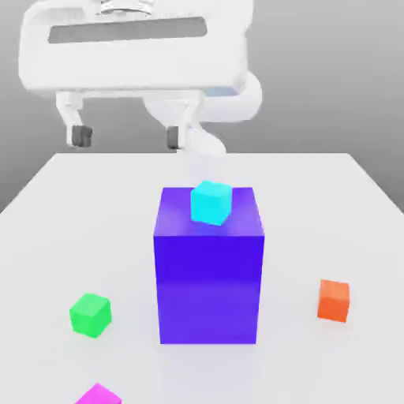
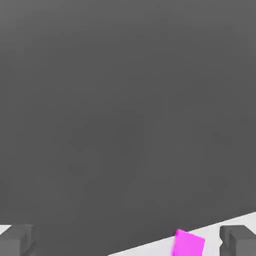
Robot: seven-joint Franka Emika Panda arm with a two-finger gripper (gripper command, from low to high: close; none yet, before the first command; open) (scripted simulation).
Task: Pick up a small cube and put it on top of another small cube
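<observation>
Your exterior view adds a cyan cube (image 1: pixel 211 203) atop the blue block (image 1: pixel 209 276); pink cube (image 1: pixel 98 394) at seven o'clock. Your gripper (image 1: pixel 127 136) hangs wide, empty.

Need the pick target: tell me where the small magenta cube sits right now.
In the exterior view the small magenta cube lies on the white table at the near edge, toward the exterior view's left, just in front of the green cube and apart from the big blue-violet block.

Illumination is bright, even and diffuse. The white desk (image 1: pixel 347 205) shows faint glossy reflections beneath the blue-violet block (image 1: pixel 209 268), with soft shadows only. The backdrop grades from light to darker grey. The hand view is mostly dim grey.
</observation>
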